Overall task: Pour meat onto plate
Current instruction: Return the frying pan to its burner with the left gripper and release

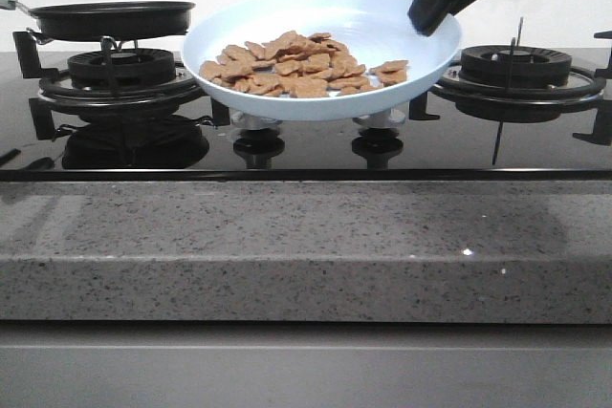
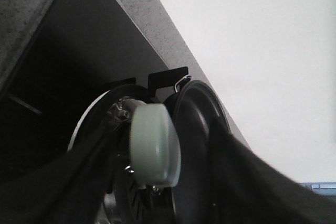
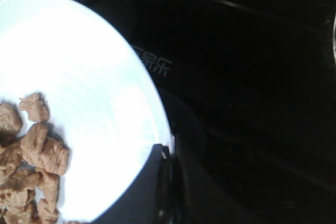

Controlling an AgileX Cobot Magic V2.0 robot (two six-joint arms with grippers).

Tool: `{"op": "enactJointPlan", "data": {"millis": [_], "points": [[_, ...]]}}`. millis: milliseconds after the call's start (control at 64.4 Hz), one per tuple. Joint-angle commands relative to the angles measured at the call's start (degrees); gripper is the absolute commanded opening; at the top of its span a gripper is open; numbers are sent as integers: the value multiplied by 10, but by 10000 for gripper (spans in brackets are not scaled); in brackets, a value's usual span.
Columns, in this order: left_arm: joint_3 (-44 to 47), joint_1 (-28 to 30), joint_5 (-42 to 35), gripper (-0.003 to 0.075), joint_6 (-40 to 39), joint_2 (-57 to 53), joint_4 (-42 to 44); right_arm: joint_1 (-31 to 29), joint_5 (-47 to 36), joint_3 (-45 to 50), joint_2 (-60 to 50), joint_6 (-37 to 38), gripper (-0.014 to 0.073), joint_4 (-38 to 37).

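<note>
The pale-blue plate [image 1: 382,26] hangs roughly level just above the middle of the black cooktop. The meat [image 1: 301,66], many small orange-brown pieces, lies heaped in it. My right gripper [image 1: 427,21] comes down from the upper right and is shut on the plate's right rim. The right wrist view shows its jaws [image 3: 167,153] pinching the rim of the plate [image 3: 89,77], with meat [image 3: 37,150] nearby. The black frying pan [image 1: 113,18] sits on the left burner. My left gripper [image 2: 157,142] is open, its fingers spread on either side of the pan's pale handle [image 2: 155,145].
A left burner grate [image 1: 120,69] is under the pan and a bare right burner grate [image 1: 516,64] stands beside the plate. Two knobs [image 1: 258,136] sit just under the plate. The speckled granite counter edge [image 1: 306,246] runs along the front.
</note>
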Motion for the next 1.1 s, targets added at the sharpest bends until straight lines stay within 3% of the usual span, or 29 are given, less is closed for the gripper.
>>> {"op": "enactJointPlan", "data": {"millis": [0,279,373,528,745,947,1087], "points": [[-18,2,40,613,0,-30,-12,0,-26,-16,-22,-3,-63,19],[-18,2,115,614,0,-35,63,0,-26,-16,-22,-3,-63,19],[-18,2,146,568,0,-36,87,0,-26,-16,-22,-3,-63,19],[-18,2,197,365,-9,-36,103,0,-26,-16,-22,-3,-63,19],[-13,2,207,-21,-9,-55,126,0,-26,-16,-22,-3,-63,19],[5,-9,196,-20,8,-106,132,0,-27,-16,-22,-3,-63,19],[37,-54,125,-20,26,-177,183,0,-26,-16,-22,-3,-63,19]]}}
